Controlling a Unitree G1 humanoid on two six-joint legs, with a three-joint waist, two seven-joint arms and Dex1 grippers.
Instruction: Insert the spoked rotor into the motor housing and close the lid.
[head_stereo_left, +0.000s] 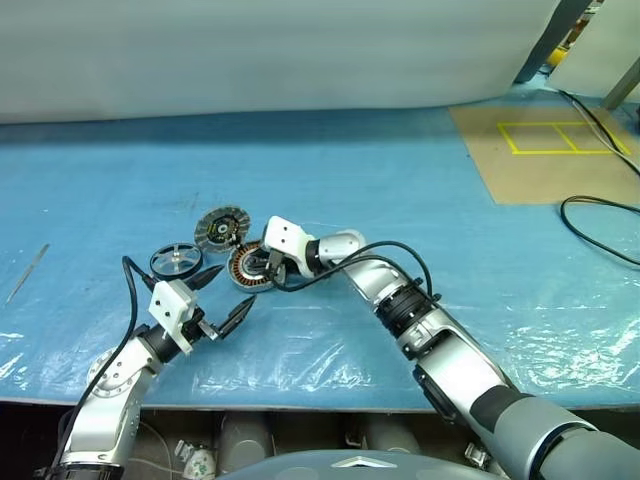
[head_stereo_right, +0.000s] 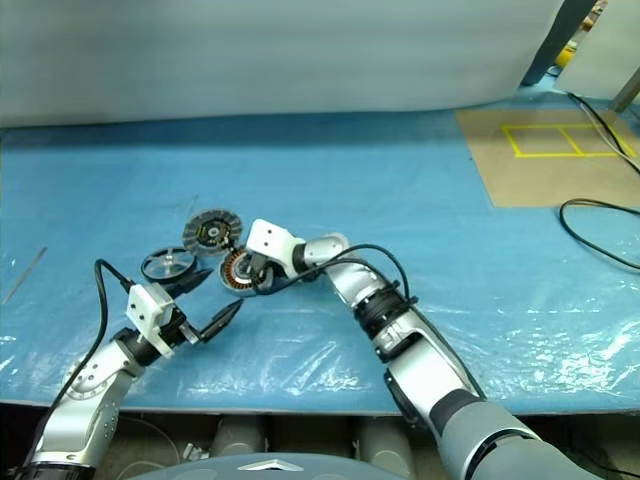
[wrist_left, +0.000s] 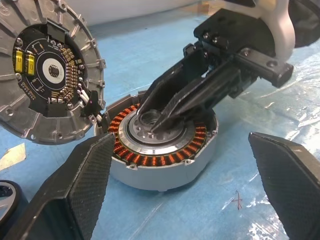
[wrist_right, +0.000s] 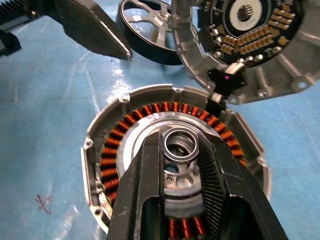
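Your right gripper (wrist_right: 182, 150) sits low over the middle of the motor housing (head_stereo_left: 248, 268), its two black fingers nearly together with the tips on either side of a small silver ring (wrist_right: 181, 146) at the pale hub; it looks pinched on that ring, though whether it bears any weight you can't tell from here. The housing lies flat on the blue sheet (head_stereo_left: 400, 180), just left of frame centre in the head view, copper windings facing up and the bore open. The spoked rotor (head_stereo_left: 176, 261) lies flat to the left of the housing, close beside it but apart, its axis upright like the housing's. Your left gripper (head_stereo_left: 218, 298) hangs just below and slightly right of the rotor in the frame, fingers spread wide and empty, one tip near the rotor's rim, the other reaching toward the housing. So the rotor lies up and to the left of the left gripper, and that arm is clearly the nearer one; the right arm would have to cross over the housing to get there. The lid (head_stereo_left: 221, 229) leans at the housing's upper-left edge, dark circuit face showing, touching or nearly touching the rim. Judgement: rotor not yet in, lid still off; clear the right fingers from the hub before anything drops in.
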